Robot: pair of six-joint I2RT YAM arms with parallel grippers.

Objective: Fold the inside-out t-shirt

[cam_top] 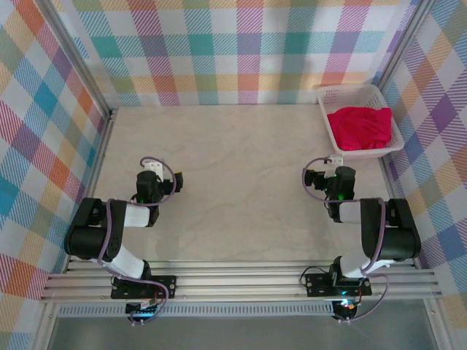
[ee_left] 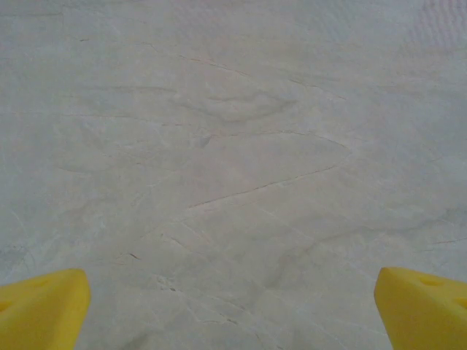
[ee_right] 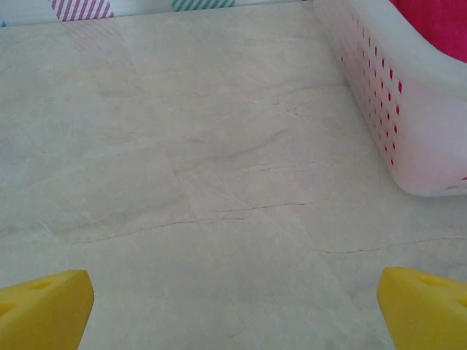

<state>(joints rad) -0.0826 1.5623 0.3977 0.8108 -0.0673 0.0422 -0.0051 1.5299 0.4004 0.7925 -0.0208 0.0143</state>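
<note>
The inside-out t-shirt is a crumpled bright red heap lying in the white mesh basket at the back right of the table. A corner of it shows red above the basket wall in the right wrist view. My right gripper hovers over the table just in front of the basket, open, its yellow fingertips far apart with bare table between them. My left gripper sits over the left part of the table, far from the shirt, open as well, with its yellow fingertips wide apart above bare marble.
The marble-look tabletop is ringed by plaid walls on the left, back and right. The basket's wall stands close to the right gripper's right side. An aluminium rail with both arm bases runs along the near edge.
</note>
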